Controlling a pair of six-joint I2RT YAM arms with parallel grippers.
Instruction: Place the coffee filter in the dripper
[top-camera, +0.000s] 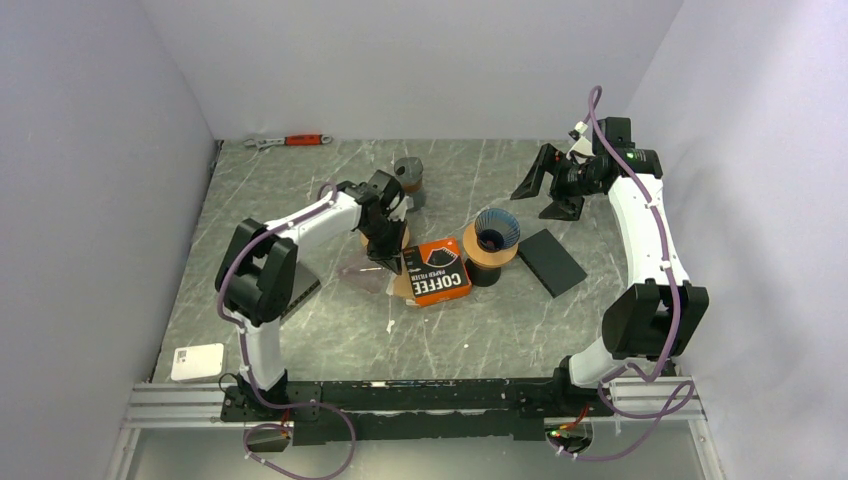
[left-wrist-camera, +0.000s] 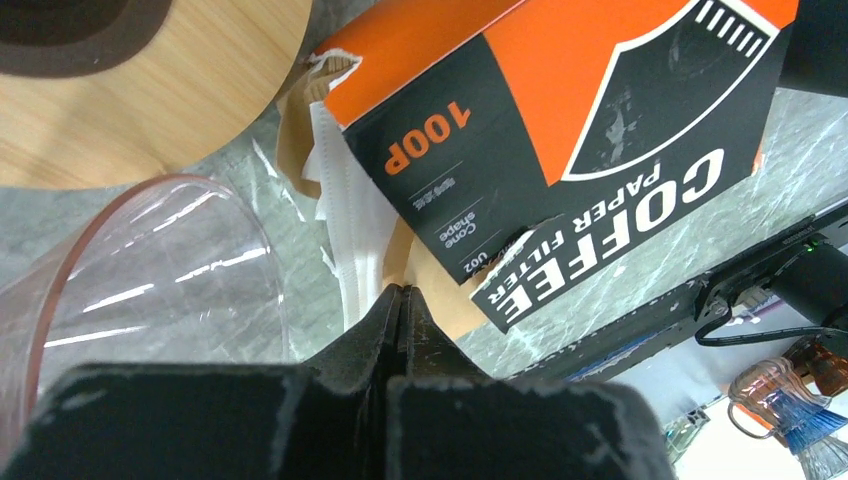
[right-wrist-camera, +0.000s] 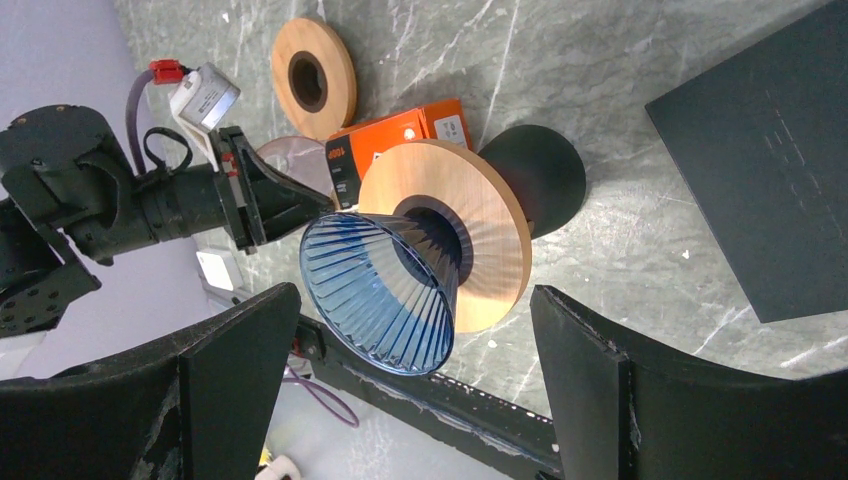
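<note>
The orange and black coffee filter box (left-wrist-camera: 560, 120) lies on the marble table with its torn end towards my left gripper (left-wrist-camera: 402, 290). White filters (left-wrist-camera: 350, 220) and a brown coffee filter (left-wrist-camera: 445, 300) stick out of that end. My left gripper is shut, its tips pinching the brown filter's edge. From above, it (top-camera: 385, 258) sits just left of the box (top-camera: 437, 270). The blue ribbed dripper (top-camera: 497, 228) rests in a wooden ring on a black stand, right of the box. My right gripper (top-camera: 545, 195) hovers open behind it, with the dripper (right-wrist-camera: 385, 285) in its wrist view.
A clear glass cone (left-wrist-camera: 150, 270) lies beside my left fingers, and a second wooden ring (left-wrist-camera: 150, 110) sits just beyond it. A black pad (top-camera: 551, 262) lies right of the dripper. A grey cup (top-camera: 408, 175), a wrench (top-camera: 290, 141) and a white device (top-camera: 197, 362) are farther off.
</note>
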